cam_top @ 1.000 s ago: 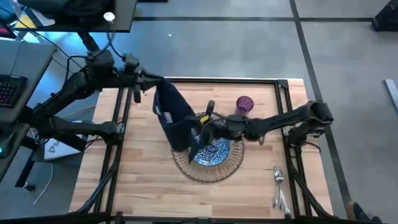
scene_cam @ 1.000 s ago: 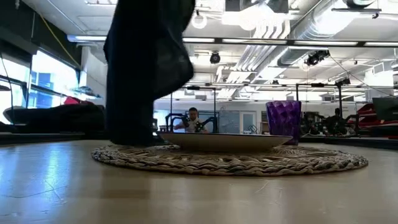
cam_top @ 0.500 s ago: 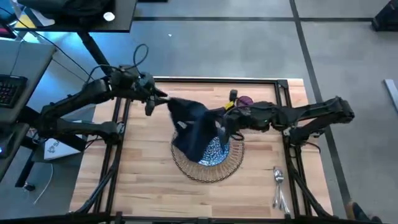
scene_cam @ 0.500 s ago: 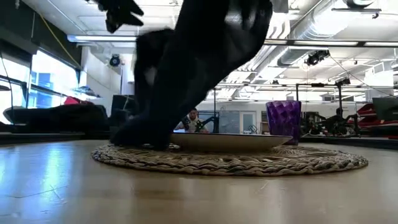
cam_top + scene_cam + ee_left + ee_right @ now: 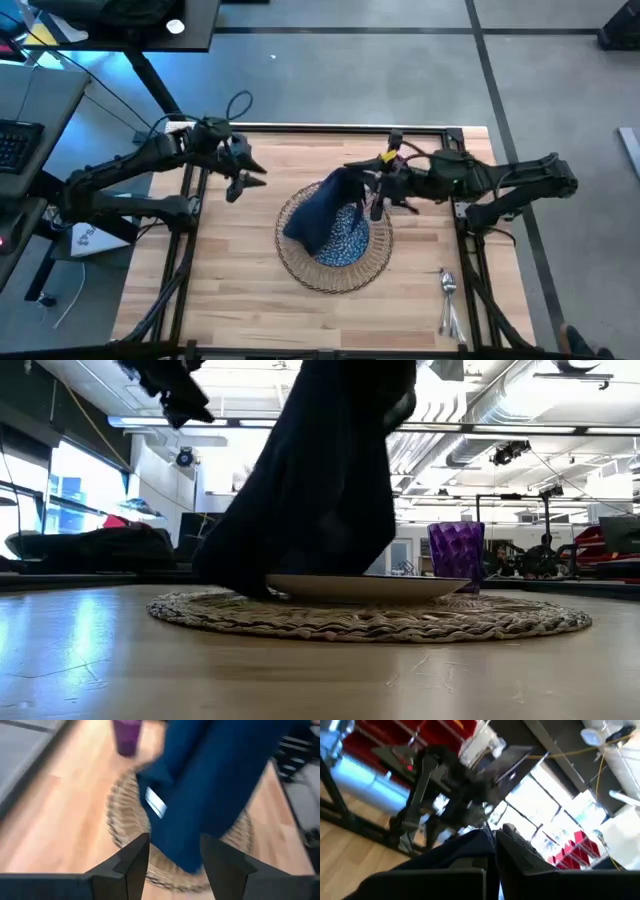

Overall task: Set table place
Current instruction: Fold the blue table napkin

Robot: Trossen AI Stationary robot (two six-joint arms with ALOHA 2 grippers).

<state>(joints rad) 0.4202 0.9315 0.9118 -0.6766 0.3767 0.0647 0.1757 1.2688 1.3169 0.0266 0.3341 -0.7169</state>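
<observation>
The right gripper (image 5: 372, 190) pinches the top of the dark navy napkin (image 5: 325, 212), fingers (image 5: 520, 851) pressed together on the cloth, above the far right rim of the woven mat (image 5: 300, 262). The napkin hangs from that grip and slopes down and left, its lower end resting across the speckled plate (image 5: 352, 240), which sits centred on the mat. The left gripper (image 5: 243, 178) hovers over bare wood to the left of the mat, well apart from the napkin, its fingers (image 5: 132, 862) spread with nothing between them.

The table (image 5: 230, 290) has open wood on every side of the mat: a wide strip to the left, a broad band along the near edge, and room to the right up to the cutlery (image 5: 447, 300), which lies near the right rail. The black frame runs along the far and side edges.

The low view shows the purple cup (image 5: 456, 555) standing upright behind the plate's right side, while from above the right arm hides it. The left wrist view shows a white tag (image 5: 156, 802) on the napkin.
</observation>
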